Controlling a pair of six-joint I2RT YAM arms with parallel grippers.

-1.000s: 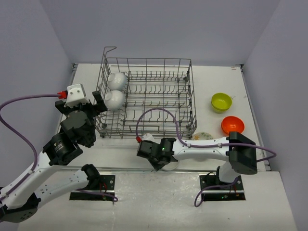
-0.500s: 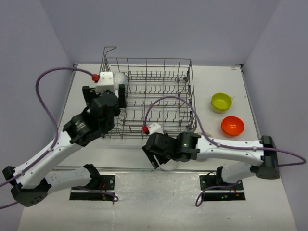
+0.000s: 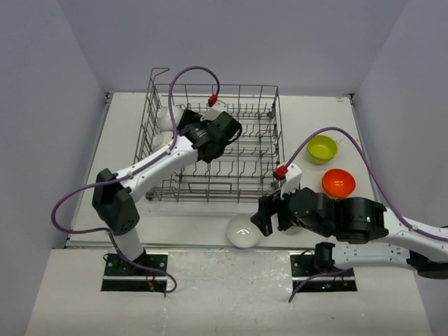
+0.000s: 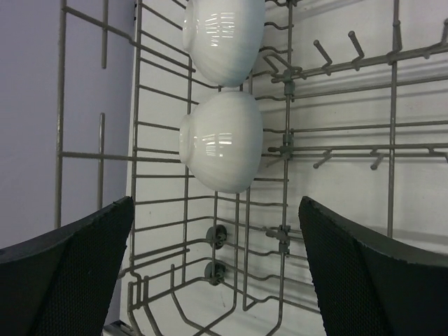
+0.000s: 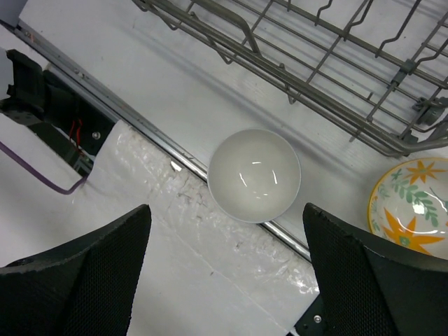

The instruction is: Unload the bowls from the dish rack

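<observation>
your left gripper (image 4: 215, 204) has its fingers (image 4: 77, 266) spread wide with nothing between them. straight ahead of the gap, in the left wrist view, two white bowls stand on edge among the wires at the left end of the dish rack (image 4: 283, 150), bases turned to the left. the nearer white bowl (image 4: 220, 143) is apart from both fingers. the farther white bowl (image 4: 222, 35) sits just behind it; you cannot tell whether the two touch. from above, your left arm reaches across the dish rack (image 3: 217, 86) towards that end.

your right gripper (image 5: 227, 225) is also wide open and holds nothing. it hangs above the lone white bowl (image 5: 254, 175), which sits upright, mouth up, on the table (image 3: 175, 210) at its near edge, just outside the rack's front rail (image 5: 315, 77). from above, that bowl (image 3: 243, 231) lies just left of the right gripper. to the bowl's right in the wrist view, a cream floral bowl (image 5: 413, 203) with orange flowers and green leaves sits mouth up, near the rack corner, partly cut off by the frame.

farther right on the table, the yellow-green bowl (image 3: 322, 148) and the orange bowl (image 3: 339, 183) sit upright near each other, outside the rack.
</observation>
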